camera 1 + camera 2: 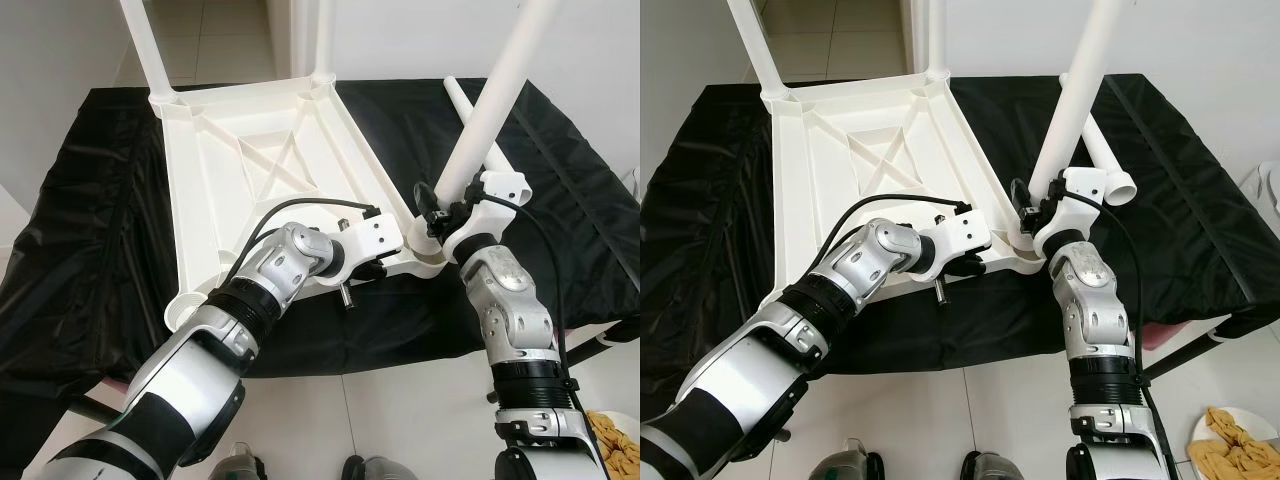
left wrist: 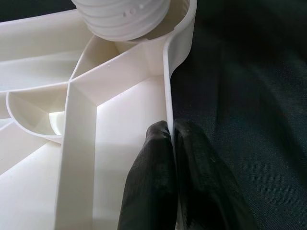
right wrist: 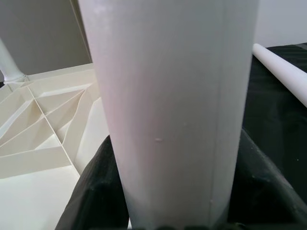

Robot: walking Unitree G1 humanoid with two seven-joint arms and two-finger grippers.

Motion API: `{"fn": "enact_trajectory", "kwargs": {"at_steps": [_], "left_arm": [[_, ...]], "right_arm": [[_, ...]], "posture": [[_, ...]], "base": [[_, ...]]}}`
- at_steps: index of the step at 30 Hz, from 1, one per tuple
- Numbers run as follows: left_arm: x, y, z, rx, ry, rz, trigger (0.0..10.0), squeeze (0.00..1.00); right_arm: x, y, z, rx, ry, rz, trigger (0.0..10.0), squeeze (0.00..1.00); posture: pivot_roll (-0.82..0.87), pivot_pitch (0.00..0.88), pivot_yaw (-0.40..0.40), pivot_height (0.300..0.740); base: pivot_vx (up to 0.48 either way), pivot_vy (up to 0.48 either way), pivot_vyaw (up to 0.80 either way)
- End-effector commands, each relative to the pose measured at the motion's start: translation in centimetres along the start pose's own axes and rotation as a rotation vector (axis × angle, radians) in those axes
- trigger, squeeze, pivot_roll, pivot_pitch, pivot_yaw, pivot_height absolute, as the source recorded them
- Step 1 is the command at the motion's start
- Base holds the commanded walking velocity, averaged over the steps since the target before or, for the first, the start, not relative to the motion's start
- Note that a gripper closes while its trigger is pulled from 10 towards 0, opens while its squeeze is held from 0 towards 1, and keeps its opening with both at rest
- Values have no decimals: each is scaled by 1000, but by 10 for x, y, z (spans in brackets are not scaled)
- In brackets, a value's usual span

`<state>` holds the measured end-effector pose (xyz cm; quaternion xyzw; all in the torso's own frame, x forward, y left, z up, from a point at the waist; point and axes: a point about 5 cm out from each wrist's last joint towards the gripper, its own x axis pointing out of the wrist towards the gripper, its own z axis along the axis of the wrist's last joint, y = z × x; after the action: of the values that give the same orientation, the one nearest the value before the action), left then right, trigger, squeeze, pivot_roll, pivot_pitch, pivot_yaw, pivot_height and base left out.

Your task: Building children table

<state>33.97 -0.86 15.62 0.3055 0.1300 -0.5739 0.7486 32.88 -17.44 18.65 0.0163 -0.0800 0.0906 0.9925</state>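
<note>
- White plastic tabletop (image 1: pixel 270 170) lies upside down on a black cloth (image 1: pixel 90 230), ribbed underside facing up.
- Two legs already stand in its far corners: far-left leg (image 1: pixel 145 45) and a second leg (image 1: pixel 318 35) at the far-right corner.
- Left gripper (image 2: pixel 171 132) at the near edge of the tabletop, close to the near-right corner; its fingers (image 2: pixel 148 187) are pressed together on the thin rim wall, one each side.
- Right gripper (image 1: pixel 440 215) clasps a third leg (image 1: pixel 490 105), fingers closed around the tube low down; leg tilts up and away to the right.
- Bottom of that leg sits at the near-right corner socket (image 1: pixel 425 260); threaded end visible in the left wrist view.
- A loose leg (image 1: pixel 1105 160) lies flat on the cloth behind the right gripper.
</note>
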Motion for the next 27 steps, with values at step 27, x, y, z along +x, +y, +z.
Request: {"fn": "enact_trajectory", "kwargs": {"at_steps": [27], "left_arm": [[-3, 8, -7, 34, 51, 101, 10000, 0]], "right_arm": [[-25, -13, -19, -7, 63, -60, 10000, 0]], "posture": [[-12, 70, 27, 740]], "base": [[0, 0, 0]]}}
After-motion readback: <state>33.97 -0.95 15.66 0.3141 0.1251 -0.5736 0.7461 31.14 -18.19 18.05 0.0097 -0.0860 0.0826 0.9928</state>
